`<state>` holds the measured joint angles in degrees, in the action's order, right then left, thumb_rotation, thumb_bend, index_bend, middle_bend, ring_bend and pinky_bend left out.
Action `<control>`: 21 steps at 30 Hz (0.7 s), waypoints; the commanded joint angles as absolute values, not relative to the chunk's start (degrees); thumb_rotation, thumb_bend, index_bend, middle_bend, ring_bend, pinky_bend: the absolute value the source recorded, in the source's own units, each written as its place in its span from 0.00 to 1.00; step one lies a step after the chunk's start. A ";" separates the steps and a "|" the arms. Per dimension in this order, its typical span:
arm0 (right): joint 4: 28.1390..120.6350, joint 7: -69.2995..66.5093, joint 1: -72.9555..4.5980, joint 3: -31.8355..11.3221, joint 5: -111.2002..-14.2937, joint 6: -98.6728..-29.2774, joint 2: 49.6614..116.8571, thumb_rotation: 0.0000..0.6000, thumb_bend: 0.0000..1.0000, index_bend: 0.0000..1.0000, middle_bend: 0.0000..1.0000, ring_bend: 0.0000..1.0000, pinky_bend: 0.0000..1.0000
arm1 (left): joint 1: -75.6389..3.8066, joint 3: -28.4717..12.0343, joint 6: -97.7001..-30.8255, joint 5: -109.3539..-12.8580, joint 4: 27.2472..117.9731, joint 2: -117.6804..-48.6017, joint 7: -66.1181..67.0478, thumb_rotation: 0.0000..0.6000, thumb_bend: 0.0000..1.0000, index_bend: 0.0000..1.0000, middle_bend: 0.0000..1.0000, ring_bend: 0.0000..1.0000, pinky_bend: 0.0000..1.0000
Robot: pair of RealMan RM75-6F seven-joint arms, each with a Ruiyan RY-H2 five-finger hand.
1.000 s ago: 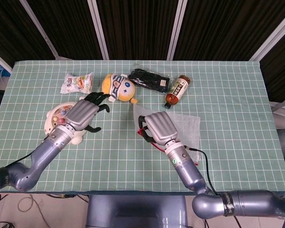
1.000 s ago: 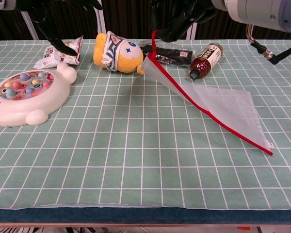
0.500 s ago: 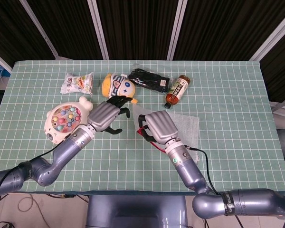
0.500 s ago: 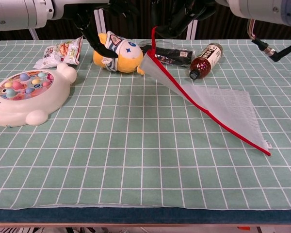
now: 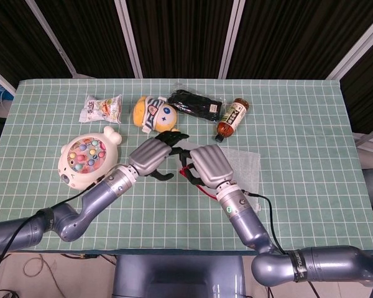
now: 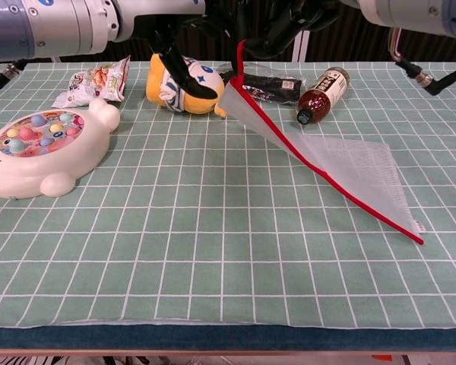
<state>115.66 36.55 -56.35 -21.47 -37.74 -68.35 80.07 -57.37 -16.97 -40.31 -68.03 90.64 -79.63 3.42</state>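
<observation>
My right hand (image 5: pixel 209 166) hangs above the table's middle and grips the red-trimmed edge of a white mesh bag (image 6: pixel 342 163), lifting one corner while the rest lies on the cloth (image 5: pixel 244 166). My left hand (image 5: pixel 154 154) hovers open just left of it, its dark fingers (image 5: pixel 174 136) spread and reaching toward the raised bag edge. In the chest view the left hand (image 6: pixel 178 65) shows in front of a yellow plush toy (image 6: pixel 184 82). The plush toy (image 5: pixel 154 114) lies just beyond both hands.
A white fishing-game toy (image 5: pixel 85 161) sits at the left. A snack packet (image 5: pixel 101 107) lies at the back left. A black packet (image 5: pixel 194 103) and a brown bottle (image 5: pixel 231 118) lie at the back. The green checked cloth (image 5: pixel 311 149) covers the table.
My left hand has swept rightward from above the fishing-game toy to beside my right hand and the lifted bag edge. The right hand has held still with the bag.
</observation>
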 commanded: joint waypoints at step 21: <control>115.41 34.98 -57.23 -20.46 -37.10 -68.81 79.33 1.00 0.67 0.69 1.00 1.00 0.99 | -59.11 -15.64 -41.88 -66.19 89.82 -82.20 2.83 1.00 0.28 0.49 0.07 0.00 0.09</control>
<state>115.42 34.98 -57.22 -20.46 -37.11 -68.80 79.33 -59.11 -15.65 -41.88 -66.20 89.82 -82.21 2.83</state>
